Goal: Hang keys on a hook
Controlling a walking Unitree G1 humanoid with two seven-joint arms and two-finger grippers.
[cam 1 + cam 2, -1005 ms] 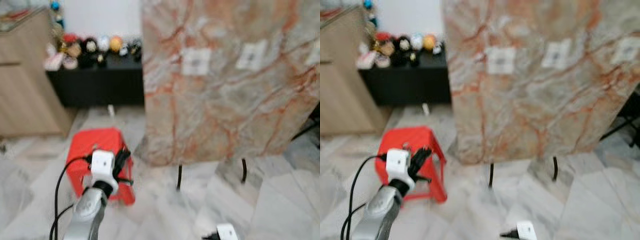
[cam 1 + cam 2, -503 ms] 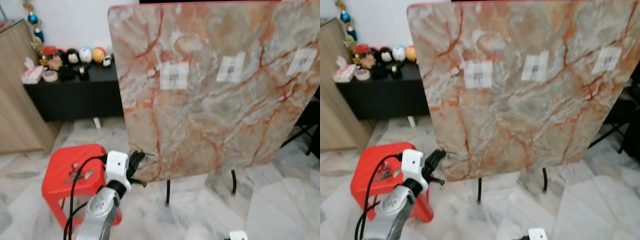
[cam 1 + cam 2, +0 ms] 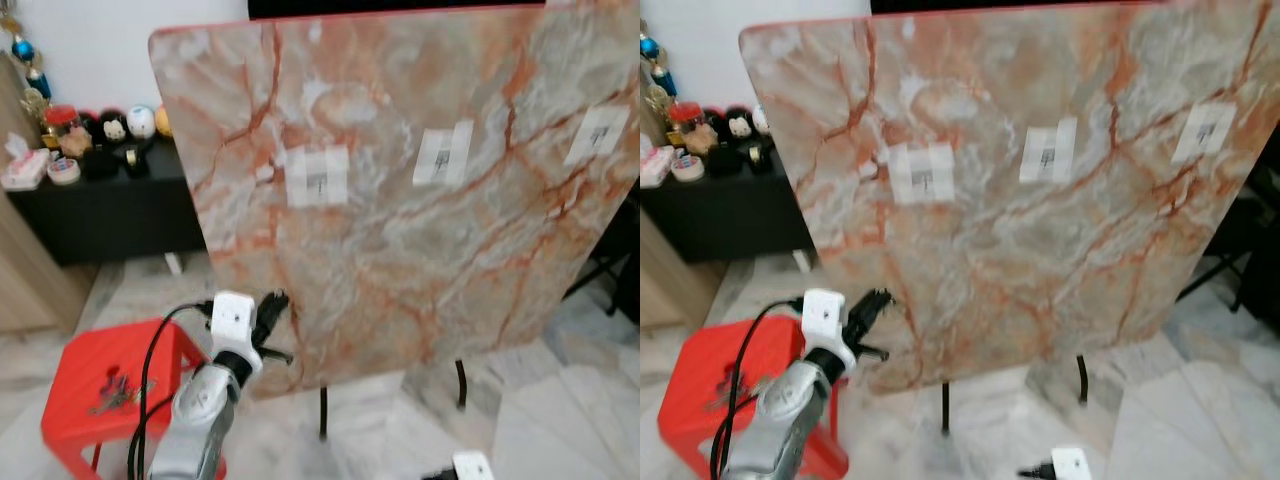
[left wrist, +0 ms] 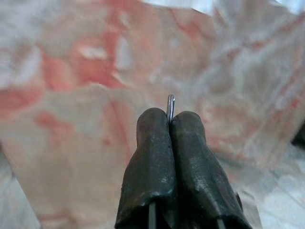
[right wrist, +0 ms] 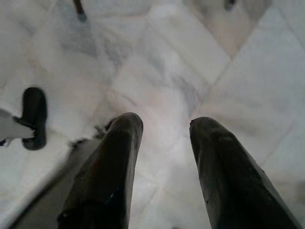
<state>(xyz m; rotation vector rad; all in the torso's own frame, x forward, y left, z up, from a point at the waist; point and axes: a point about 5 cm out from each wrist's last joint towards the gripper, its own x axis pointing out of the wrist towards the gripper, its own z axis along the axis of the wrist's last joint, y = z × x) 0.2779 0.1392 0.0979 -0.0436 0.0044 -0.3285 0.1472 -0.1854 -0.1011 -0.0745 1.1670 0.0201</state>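
At the far left a low black cabinet carries a row of small figurines, and in front of it stands a red stool. A bunch of keys lies on the stool's seat, near its middle, apart from both grippers. Just right of the stool the left gripper is raised in front of the lower left part of a marble-patterned board. Its wrist view has the two black fingers pressed together, with a thin metal loop pinched at the tips. It may be a key ring, but whether anything hangs from it cannot be made out. Across the board's upper half sit three taped patches: the left patch, the middle patch and the right patch. Each shows a small dark mark that is probably a hook, too small to be sure. Low at the right, the right gripper points at the pale floor tiles with its fingers spread and nothing between them. Keys are likely light, hard and smooth, and a loose bunch will swing and clink. The ring is therefore the best place to pinch, leaving its opening free to slip over a hook.
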